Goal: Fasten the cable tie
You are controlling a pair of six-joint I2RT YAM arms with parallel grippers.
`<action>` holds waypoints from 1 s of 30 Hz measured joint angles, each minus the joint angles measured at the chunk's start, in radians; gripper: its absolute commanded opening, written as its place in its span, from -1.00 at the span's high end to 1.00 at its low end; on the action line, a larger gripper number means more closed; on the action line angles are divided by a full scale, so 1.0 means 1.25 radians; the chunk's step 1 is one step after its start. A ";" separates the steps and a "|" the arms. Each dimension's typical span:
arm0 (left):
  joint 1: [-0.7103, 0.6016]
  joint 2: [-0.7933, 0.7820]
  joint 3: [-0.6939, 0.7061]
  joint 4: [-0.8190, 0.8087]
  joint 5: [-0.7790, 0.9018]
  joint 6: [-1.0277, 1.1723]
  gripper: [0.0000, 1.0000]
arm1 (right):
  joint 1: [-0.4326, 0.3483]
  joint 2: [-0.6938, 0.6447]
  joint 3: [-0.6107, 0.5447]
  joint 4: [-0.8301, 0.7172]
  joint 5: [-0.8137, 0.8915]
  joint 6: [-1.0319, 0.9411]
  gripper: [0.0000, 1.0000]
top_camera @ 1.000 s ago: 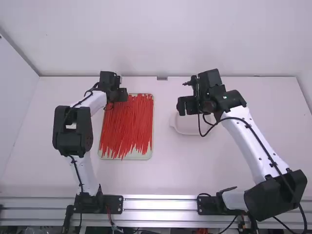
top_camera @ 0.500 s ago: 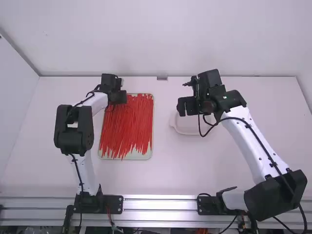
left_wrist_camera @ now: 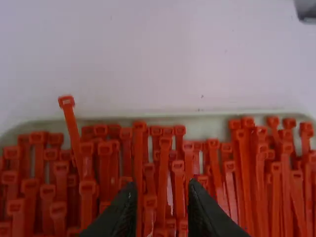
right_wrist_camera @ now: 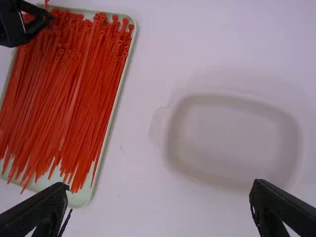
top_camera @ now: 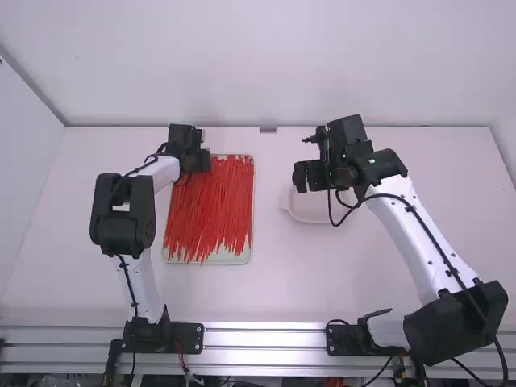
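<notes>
Red cable ties [top_camera: 211, 208] lie heaped lengthwise in a pale tray [left_wrist_camera: 207, 119] on the left half of the bench [top_camera: 322, 266], nearer its far edge. The left pincer [left_wrist_camera: 159, 190] sits low at the tray's far left corner, its fingers narrowly parted with several tie heads between them. One loose tie [left_wrist_camera: 66, 102] pokes its head over the tray's far rim. Near the middle of the bench, just beside the tray, stands a white container [right_wrist_camera: 232, 138]. The right pincer [right_wrist_camera: 158, 186] hangs above it, spread wide and holding nothing.
</notes>
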 measured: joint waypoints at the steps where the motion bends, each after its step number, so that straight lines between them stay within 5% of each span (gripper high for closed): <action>1: 0.000 0.000 -0.008 0.000 0.000 0.000 0.46 | 0.000 0.000 0.000 0.000 0.000 -0.001 -0.96; 30: -0.004 0.000 -0.053 0.088 -0.021 0.000 0.52 | 0.000 0.000 0.000 -0.001 0.000 0.000 -0.96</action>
